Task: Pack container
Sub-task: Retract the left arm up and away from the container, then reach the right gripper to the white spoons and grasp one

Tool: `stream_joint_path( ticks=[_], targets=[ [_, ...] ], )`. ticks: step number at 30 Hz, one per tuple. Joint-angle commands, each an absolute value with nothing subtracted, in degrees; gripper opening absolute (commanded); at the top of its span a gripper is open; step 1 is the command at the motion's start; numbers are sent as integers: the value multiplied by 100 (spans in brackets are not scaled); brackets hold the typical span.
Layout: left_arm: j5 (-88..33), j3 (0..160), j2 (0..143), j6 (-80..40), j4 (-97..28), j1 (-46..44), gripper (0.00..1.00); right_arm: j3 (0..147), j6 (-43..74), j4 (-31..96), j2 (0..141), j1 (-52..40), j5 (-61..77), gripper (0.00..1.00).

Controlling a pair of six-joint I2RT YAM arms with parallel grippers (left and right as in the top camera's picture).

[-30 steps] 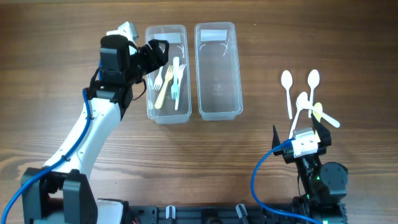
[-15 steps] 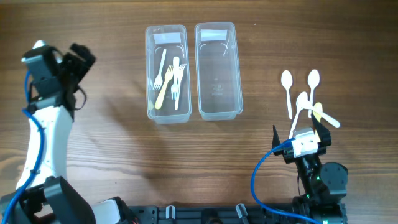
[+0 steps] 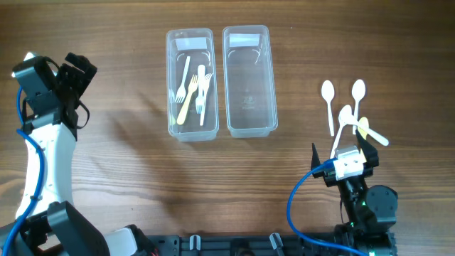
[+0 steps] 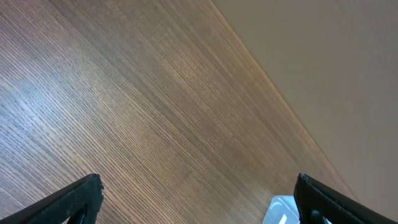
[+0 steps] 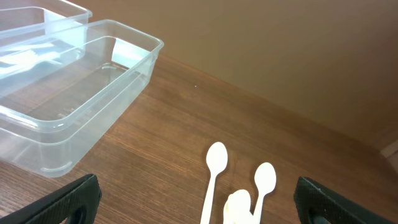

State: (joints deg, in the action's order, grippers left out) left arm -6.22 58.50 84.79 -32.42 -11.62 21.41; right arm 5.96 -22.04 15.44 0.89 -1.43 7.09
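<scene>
The wooden table (image 3: 249, 178) carries the whole job, and most of it is bare. The left arm (image 3: 43, 149) rises along the left edge with its wrist turned out toward the far left corner, well apart from everything, which looks to me like a way of keeping out of the working space. The right arm (image 3: 359, 199) sits folded low at the near edge on the right side, facing the cutlery it would have to fetch. Two clear containers stand side by side toward the far edge, near the middle: the left container (image 3: 169, 85) holds the forks (image 3: 192, 91), a small overlapping heap lying lengthwise, and the right container (image 3: 249, 96) has nothing in it, so I take it to be meant for the other kind of cutlery. The left gripper (image 4: 199, 199) is spread wide with nothing between its tips, only wood grain and the table's edge below it. The right gripper (image 5: 196, 199) is likewise parted and empty-handed, aimed over the spoons (image 3: 348, 110), which lie loose on the wood near the right edge, handles crossing, just ahead of it. Sorting seems about halfway along: the forks are packed, the spoons not yet, and those tangled handles could make picking a single one awkward.
</scene>
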Motion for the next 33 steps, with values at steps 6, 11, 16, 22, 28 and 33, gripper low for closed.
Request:
stream_joint_path(
  ticks=[6,11,16,22,28,33],
  targets=[
    [-589,5959,8357,-3282,-1166,2165,100,598,-2864,1337,43,-126,650,100],
    [-589,5959,8357,-3282,-1166,2165,100,598,-3745,523,43,-126,1686,100],
    [-591,5959,8357,-3282,-1166,2165,100,611,-2786,-961,419,-126,1135,100],
    [-589,5959,8357,-3282,-1166,2165,100,1645,-2088,-1737,2547,-126,904,100],
    [-589,5959,8357,-3282,-1166,2165,100,5238,-478,-502,6160,-123,-554,100],
    [-589,5959,8357,-3282,-1166,2165,100,7153,-635,1511,7754,-126,-558,100]
  ],
)
